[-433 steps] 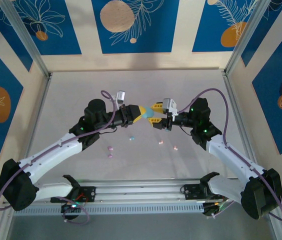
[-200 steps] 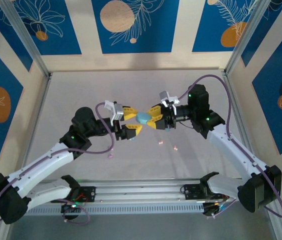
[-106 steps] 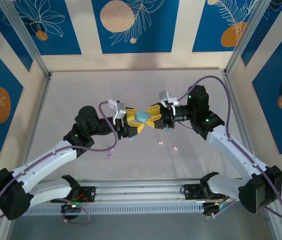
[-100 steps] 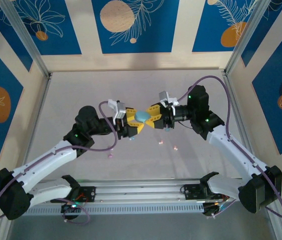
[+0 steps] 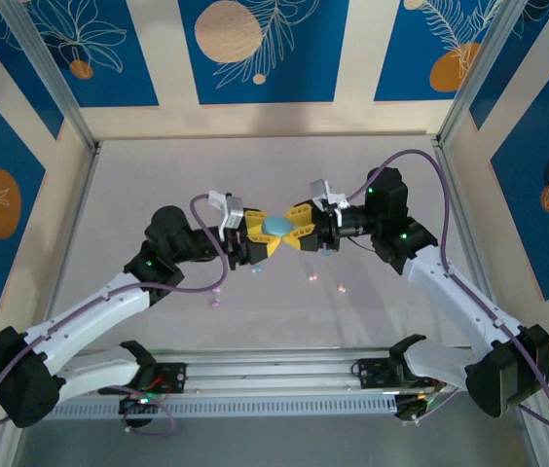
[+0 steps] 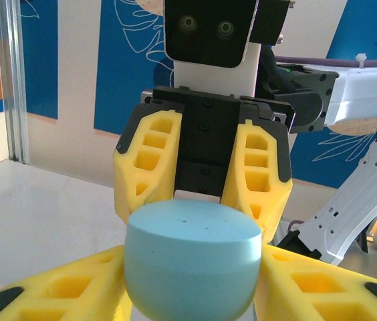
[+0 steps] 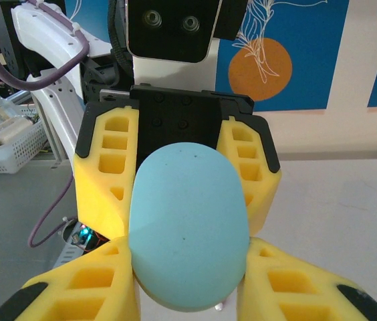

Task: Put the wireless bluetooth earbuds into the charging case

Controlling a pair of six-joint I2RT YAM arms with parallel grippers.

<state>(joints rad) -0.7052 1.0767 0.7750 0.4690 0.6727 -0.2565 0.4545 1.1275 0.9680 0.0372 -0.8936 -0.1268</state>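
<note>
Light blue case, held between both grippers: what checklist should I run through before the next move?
1. Right gripper clamped on the light blue case: ok.
2. Left gripper pressing on both sides of the case: ok.
3. Case lifted off the table: ok.
4. Case lid open: cannot tell, no gap is visible.
5. Earbuds loaded: not ok, several lie loose on the table.
</note>
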